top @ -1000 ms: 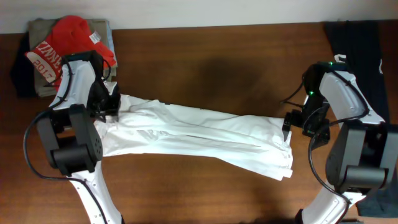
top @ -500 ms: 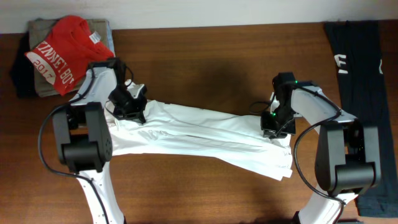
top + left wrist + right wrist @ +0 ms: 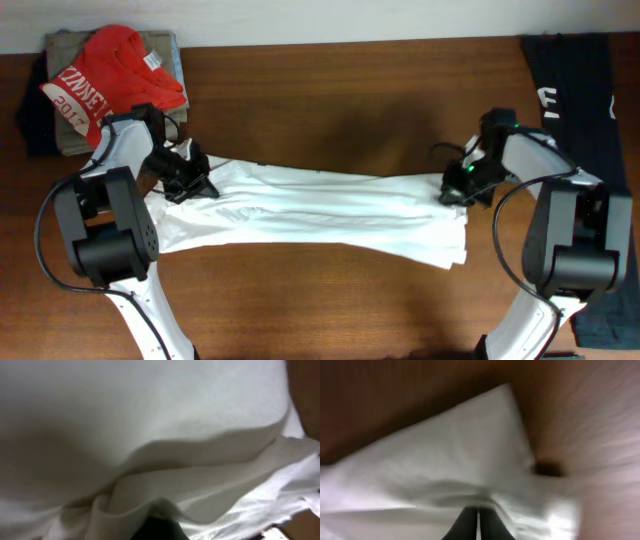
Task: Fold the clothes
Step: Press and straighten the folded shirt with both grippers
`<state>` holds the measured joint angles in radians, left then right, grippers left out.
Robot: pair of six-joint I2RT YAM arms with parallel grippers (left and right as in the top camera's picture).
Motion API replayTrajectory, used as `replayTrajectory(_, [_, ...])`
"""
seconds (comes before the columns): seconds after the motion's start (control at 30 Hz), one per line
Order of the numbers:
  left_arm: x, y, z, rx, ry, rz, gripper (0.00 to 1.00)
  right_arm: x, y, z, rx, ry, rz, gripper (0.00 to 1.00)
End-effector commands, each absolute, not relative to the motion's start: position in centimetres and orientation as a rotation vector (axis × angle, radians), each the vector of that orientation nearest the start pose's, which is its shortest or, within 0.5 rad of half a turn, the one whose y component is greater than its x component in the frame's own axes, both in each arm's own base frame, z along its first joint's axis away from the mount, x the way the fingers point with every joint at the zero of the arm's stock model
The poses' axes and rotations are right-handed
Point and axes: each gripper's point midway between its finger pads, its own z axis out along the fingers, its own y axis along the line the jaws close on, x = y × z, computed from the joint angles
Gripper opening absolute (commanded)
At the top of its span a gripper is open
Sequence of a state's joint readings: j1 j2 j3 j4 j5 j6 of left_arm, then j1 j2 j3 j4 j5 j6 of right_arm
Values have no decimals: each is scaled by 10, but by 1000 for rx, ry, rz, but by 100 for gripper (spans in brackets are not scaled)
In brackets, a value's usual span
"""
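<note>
Now left gripper [image 3: 193, 182] and right gripper [image 3: 453, 192] have stretched white garment [image 3: 320, 205] straighter.

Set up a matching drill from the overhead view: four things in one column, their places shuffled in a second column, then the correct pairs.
Things
A. white garment
B. red shirt
C. dark garment
D. right gripper

Places
1. on top of the pile at the far left corner of the table
2. at the white garment's right end
3. along the table's right edge
4. stretched across the middle of the table

Pairs: A-4, B-1, C-3, D-2
</note>
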<state>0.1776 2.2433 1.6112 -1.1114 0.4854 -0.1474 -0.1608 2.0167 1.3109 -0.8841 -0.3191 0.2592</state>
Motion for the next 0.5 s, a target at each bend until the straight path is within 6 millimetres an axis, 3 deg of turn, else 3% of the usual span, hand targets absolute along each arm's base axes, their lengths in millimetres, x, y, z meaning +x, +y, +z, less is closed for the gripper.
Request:
replayTrajectory(0.0, [398, -33, -5, -706, 3070, -1007, 1, 413, -63, 26, 621, 2927, 226, 15])
replayTrajectory(0.07, [416, -51, 0, -702, 2996, -1082, 0, 443, -69, 69, 592, 2842, 219, 18])
replayTrajectory(0.13, [427, -63, 10, -634, 2970, -1099, 0, 453, -71, 112, 579, 2815, 218, 24])
replayTrajectory(0.2, [438, -61, 23, -583, 2959, -1013, 0, 439, -49, 163, 465, 2867, 351, 23])
replayTrajectory(0.23, [442, -56, 27, -575, 2957, -959, 0, 424, -38, 175, 442, 2918, 398, 15])
replayTrajectory(0.27, [442, -51, 28, -576, 2959, -912, 0, 404, -28, 177, 418, 3003, 412, 7])
replayTrajectory(0.33, [436, -41, 24, -594, 2993, -834, 0, 380, -14, 163, 375, 3129, 415, 5])
replayTrajectory(0.47, [415, -20, 14, -468, 3110, -637, 0, 331, 25, 103, 283, 3382, 422, 4])
